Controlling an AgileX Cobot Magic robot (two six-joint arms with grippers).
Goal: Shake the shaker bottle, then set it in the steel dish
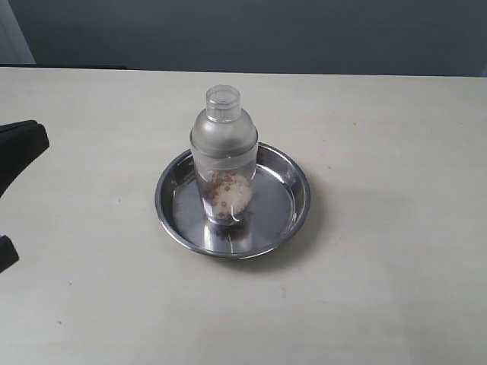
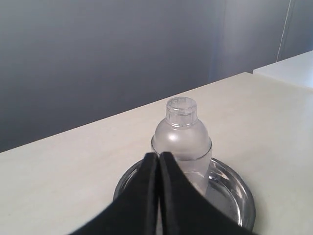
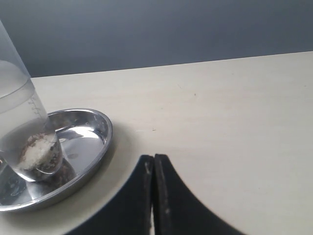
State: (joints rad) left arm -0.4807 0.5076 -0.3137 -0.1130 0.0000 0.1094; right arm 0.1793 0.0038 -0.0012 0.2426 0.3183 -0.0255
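The frosted shaker bottle stands upright inside the steel dish at the middle of the table, brownish granules at its bottom. From the left wrist view the shaker bottle rises from the steel dish just beyond my left gripper, which is shut and holds nothing. Part of the left arm shows as a dark shape at the left edge of the exterior view. The right wrist view has the shaker bottle and the steel dish off to one side, apart from my right gripper, shut and empty.
The pale table stretches around the dish on all sides. A dark wall stands behind the table's far edge. A second pale surface lies beyond the table in the left wrist view.
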